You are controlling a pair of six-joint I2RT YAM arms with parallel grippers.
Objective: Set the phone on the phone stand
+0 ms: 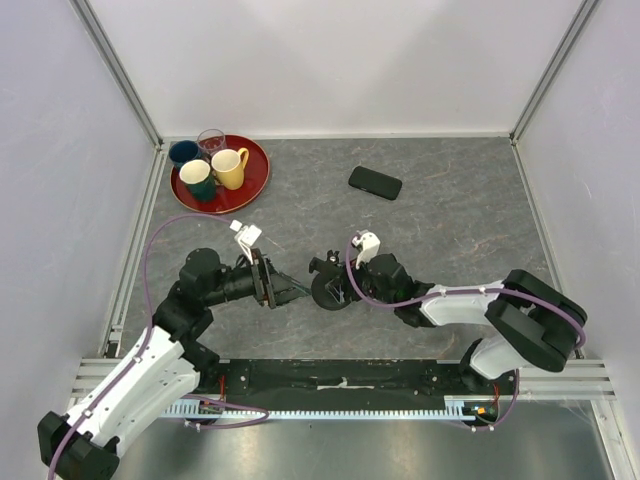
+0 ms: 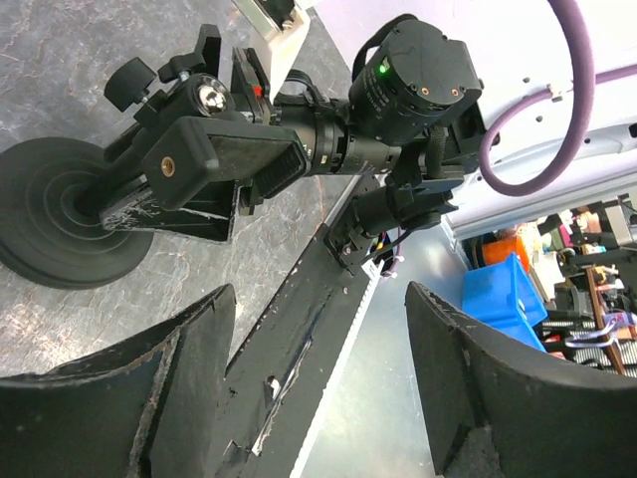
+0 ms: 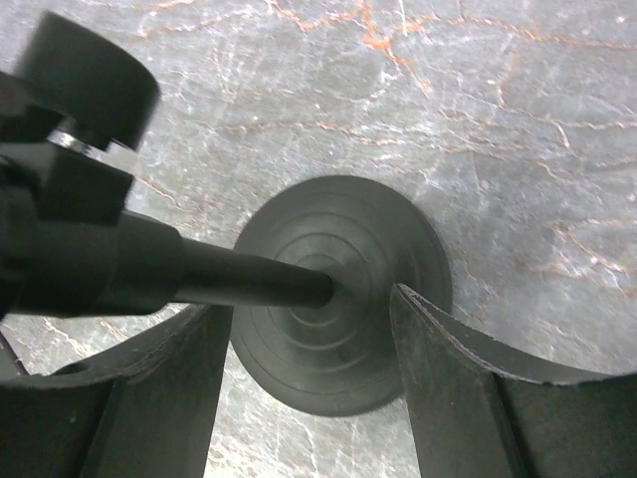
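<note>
Right wrist shows the right tool [image 3: 307,304] spread apart astride the phone stand [image 3: 348,219], seemingly not touching

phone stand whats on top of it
Nothing: the phone stand has a bare clamp bracket; the phone lies apart on the table. From above, the right end effector partly hides the stand.

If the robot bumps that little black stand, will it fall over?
Probably not easily: the phone stand has a wide round base lying flat on the table, which should steady it. But its clamp head looks chunky atop a thin post, so a push up high might tip it. It looks stiff, not bendy.
</note>
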